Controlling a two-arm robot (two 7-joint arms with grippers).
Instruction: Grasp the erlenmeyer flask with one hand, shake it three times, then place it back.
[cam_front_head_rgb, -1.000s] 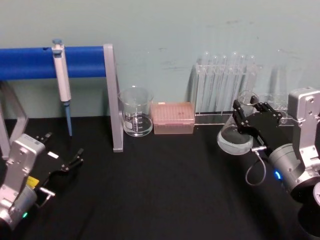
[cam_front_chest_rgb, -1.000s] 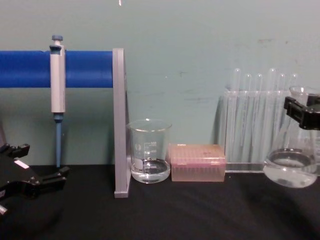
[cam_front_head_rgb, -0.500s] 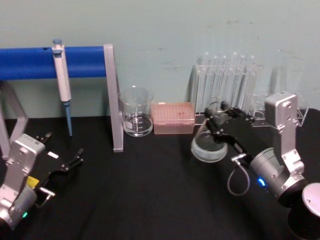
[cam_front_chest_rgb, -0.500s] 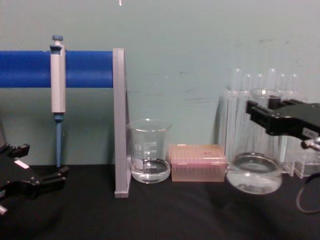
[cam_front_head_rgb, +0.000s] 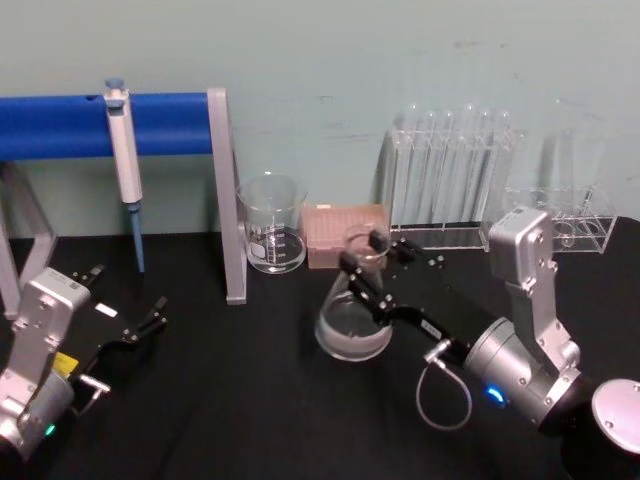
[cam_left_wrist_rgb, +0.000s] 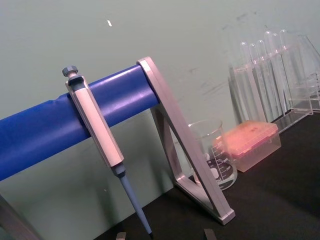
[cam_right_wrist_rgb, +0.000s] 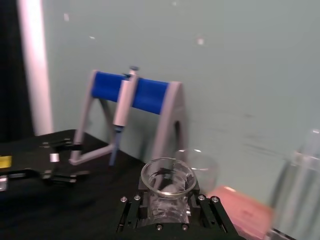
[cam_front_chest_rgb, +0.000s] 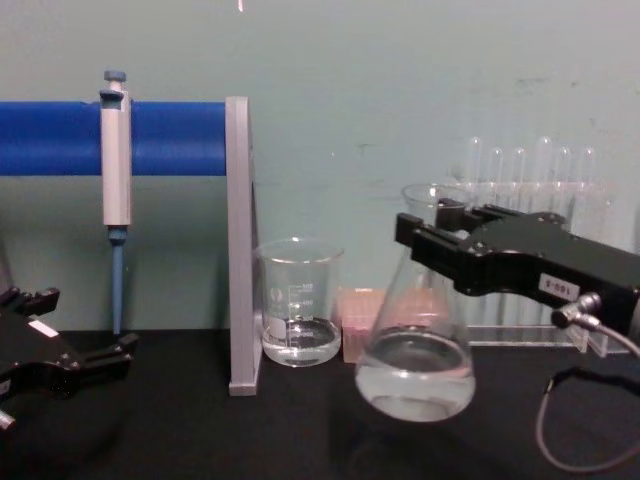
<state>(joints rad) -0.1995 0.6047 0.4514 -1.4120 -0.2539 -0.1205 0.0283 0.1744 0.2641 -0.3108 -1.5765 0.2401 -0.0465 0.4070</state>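
Head view: right gripper (cam_front_head_rgb: 365, 255) reaches in from the right to the middle of the black table (cam_front_head_rgb: 250, 410), fingers clamped on the neck of the erlenmeyer flask (cam_front_head_rgb: 350, 325). Flask is tilted, base toward the robot's left, a little clear liquid in it. It sits in front of the pink tip box (cam_front_head_rgb: 330, 222), just right of the beaker (cam_front_head_rgb: 271, 237), and whether the base touches the table cannot be told. Test tube rack (cam_front_head_rgb: 455, 180) at the back right, well apart. Left gripper (cam_front_head_rgb: 128, 292) is parked at the near left edge, fingers spread, holding nothing. Pipette (cam_front_head_rgb: 122, 150) hangs on the blue bar stand (cam_front_head_rgb: 60, 125) at the back left

Left wrist view: pipette on the blue bar, with beaker, pink tip box and test tube rack behind

Right wrist view: flask mouth sits between the right gripper's two fingers, gripped tight. Beaker and pink tip box lie beyond it, left gripper farther off on the table

Chest view: flask looks about upright, neck pinched by the right gripper coming from the right, liquid pooled in the wide base. Beaker is just to its left, farther back. Left gripper low at the left edge, fingers apart
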